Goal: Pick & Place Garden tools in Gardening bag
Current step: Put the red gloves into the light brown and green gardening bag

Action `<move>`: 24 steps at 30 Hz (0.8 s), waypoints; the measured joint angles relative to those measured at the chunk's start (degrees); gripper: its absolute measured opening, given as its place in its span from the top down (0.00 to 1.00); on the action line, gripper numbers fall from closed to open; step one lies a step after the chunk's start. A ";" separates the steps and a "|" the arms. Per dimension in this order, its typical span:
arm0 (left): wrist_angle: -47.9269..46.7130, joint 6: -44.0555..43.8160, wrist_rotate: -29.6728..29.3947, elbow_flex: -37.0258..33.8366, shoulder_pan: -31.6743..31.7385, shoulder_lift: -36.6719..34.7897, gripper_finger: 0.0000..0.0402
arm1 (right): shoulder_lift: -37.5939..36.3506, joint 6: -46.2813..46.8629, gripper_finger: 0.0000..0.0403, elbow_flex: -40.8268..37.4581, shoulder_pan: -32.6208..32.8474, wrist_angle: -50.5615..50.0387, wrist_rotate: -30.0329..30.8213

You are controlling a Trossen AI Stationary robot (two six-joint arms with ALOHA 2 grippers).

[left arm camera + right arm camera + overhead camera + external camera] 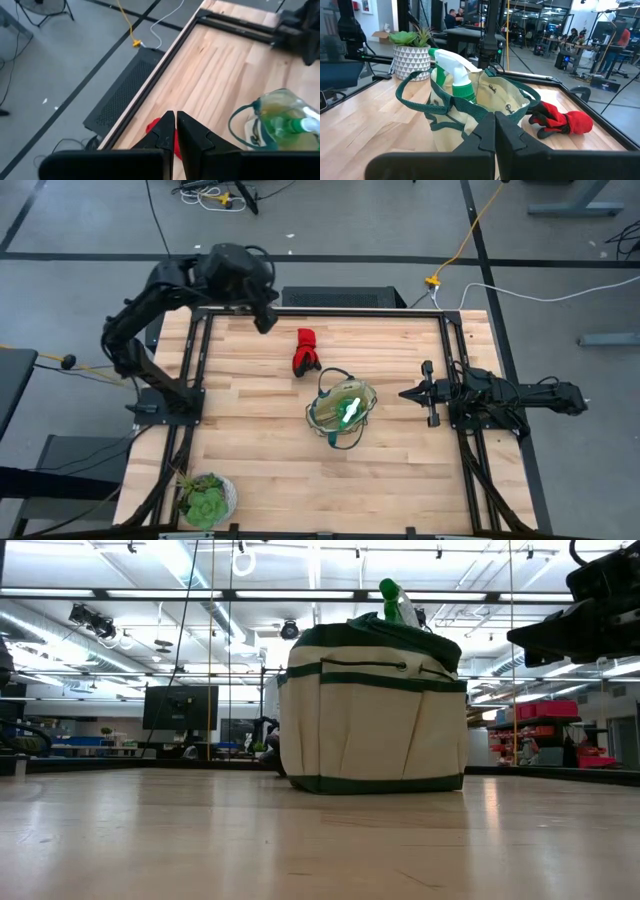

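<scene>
The tan gardening bag (342, 412) with a dark green rim stands upright on its base on the table, right of the middle. A green spray bottle (455, 70) with a white nozzle sticks up out of it. A red-and-black glove bundle (305, 350) lies flat on the wood just beyond the bag, toward the far edge. My left gripper (266, 322) hangs shut above the table's far edge, left of the glove, whose red edge (154, 125) shows behind its fingers. My right gripper (405, 393) rests shut and level at the right side, pointing at the bag (485, 107).
A leafy plant in a white pot (205, 498) stands at the near left corner. Black frame rails (195, 370) run along the table's left, right and far edges. Bare wood (260, 440) lies left of and in front of the bag.
</scene>
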 joint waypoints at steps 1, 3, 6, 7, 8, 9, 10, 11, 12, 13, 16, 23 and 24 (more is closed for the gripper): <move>-0.04 0.00 0.00 0.00 0.17 0.61 0.94 | 0.00 0.00 1.00 0.00 0.00 0.00 0.00; -0.07 0.00 0.02 0.00 0.44 1.65 0.94 | 0.00 0.00 1.00 0.00 0.00 0.00 0.00; -0.14 0.08 0.02 0.00 0.45 2.92 0.94 | 0.00 0.00 1.00 0.00 0.00 0.00 0.00; -0.15 0.61 0.06 0.00 0.45 3.28 0.94 | 0.00 0.00 1.00 0.00 0.00 0.00 0.00; -0.18 1.13 0.28 0.00 0.45 3.66 0.94 | 0.00 0.00 1.00 0.00 0.00 0.00 0.00; -0.18 1.82 0.46 0.00 0.44 3.93 0.94 | 0.00 0.00 1.00 0.00 0.00 0.00 0.00; -0.20 2.31 0.48 0.00 0.43 4.06 0.94 | 0.01 0.00 1.00 0.00 0.00 0.00 0.00; -0.22 2.87 0.48 -0.02 0.43 4.10 0.94 | 0.00 0.00 1.00 0.00 0.01 0.00 0.00; -0.11 3.68 0.48 0.00 0.43 4.29 0.94 | 0.01 0.00 1.00 0.00 0.00 0.00 0.00; -0.05 4.05 0.60 0.04 0.33 4.40 0.94 | 0.00 0.00 1.00 0.00 0.00 0.00 0.00; -0.39 5.52 0.89 0.00 0.32 4.69 0.94 | 0.00 0.00 1.00 0.00 0.00 0.00 0.00; -0.33 7.08 0.92 0.00 0.32 4.56 0.94 | 0.00 0.00 1.00 0.00 0.02 0.00 0.00; -0.33 6.67 0.90 0.00 0.32 4.54 0.94 | 0.00 0.00 1.00 0.00 0.00 0.00 0.00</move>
